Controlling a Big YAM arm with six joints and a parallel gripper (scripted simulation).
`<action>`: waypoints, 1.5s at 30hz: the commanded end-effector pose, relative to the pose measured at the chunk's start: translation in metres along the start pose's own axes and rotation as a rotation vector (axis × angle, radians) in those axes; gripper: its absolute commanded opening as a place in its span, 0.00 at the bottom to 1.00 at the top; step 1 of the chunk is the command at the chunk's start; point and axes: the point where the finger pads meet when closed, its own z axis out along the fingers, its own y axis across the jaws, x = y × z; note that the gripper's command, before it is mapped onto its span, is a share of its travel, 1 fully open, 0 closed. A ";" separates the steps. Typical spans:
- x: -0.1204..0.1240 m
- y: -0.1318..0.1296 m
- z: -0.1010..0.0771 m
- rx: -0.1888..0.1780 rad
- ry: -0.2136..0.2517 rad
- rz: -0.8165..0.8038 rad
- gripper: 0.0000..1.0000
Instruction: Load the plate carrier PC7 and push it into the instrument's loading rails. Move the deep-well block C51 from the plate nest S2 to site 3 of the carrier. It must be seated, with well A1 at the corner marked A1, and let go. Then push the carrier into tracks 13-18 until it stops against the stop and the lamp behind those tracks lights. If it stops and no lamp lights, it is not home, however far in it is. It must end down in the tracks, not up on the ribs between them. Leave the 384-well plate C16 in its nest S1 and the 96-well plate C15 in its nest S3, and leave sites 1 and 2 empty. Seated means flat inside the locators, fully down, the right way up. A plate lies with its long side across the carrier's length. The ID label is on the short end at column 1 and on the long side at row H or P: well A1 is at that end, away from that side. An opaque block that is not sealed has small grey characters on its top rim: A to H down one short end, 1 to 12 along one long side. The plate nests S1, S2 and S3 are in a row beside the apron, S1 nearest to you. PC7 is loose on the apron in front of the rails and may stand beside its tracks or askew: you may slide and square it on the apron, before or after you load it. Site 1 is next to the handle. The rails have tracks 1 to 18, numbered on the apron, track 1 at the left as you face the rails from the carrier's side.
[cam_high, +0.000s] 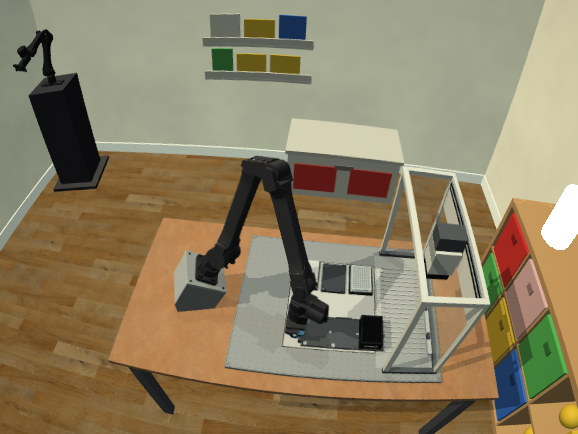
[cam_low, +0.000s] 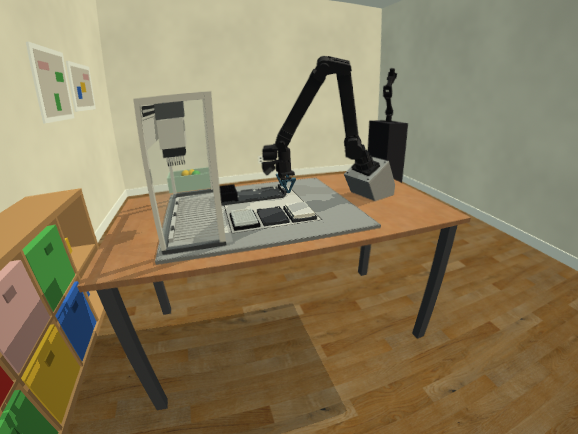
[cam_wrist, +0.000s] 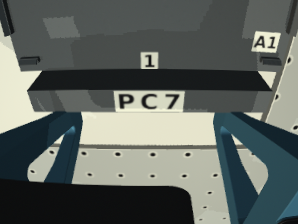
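Your gripper (cam_wrist: 149, 163) stands wide and holds nothing, low behind the handle end of carrier PC7 (cam_wrist: 149, 102). The carrier's long axis runs straight ahead of your fingers toward the rails (cam_high: 402, 305), with block C51 (cam_high: 371, 332) on its far site.
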 end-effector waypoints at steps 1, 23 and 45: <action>-0.041 -0.008 -0.012 0.026 -0.071 -0.023 0.80; -0.049 -0.008 -0.013 0.026 -0.071 -0.022 0.80; -0.061 -0.003 -0.012 0.020 -0.069 -0.030 0.80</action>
